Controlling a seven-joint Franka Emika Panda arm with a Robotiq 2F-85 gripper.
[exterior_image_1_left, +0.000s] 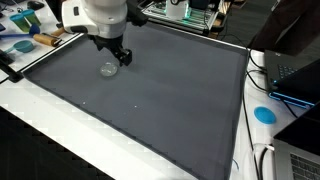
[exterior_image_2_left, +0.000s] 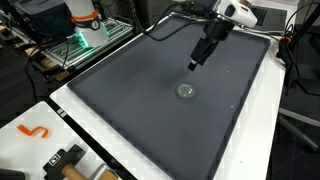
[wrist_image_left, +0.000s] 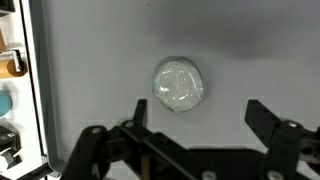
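A small clear, roundish lump (wrist_image_left: 179, 86) lies on the dark grey mat (wrist_image_left: 110, 60). In the wrist view it sits just ahead of my gripper (wrist_image_left: 200, 112), whose two black fingers (wrist_image_left: 137, 113) stand wide apart with nothing between them. In both exterior views the gripper (exterior_image_1_left: 121, 57) (exterior_image_2_left: 197, 59) hovers a little above the mat, close to the clear lump (exterior_image_1_left: 108, 69) (exterior_image_2_left: 185, 90), and does not touch it.
The mat (exterior_image_1_left: 150, 100) has a dark grey border (exterior_image_2_left: 150, 130). A blue disc (exterior_image_1_left: 264, 114) and cables lie beside a laptop (exterior_image_1_left: 296, 70). Blue items (exterior_image_1_left: 22, 45) sit past one mat edge; an orange hook (exterior_image_2_left: 34, 131) and tools (exterior_image_2_left: 65, 160) past the same edge.
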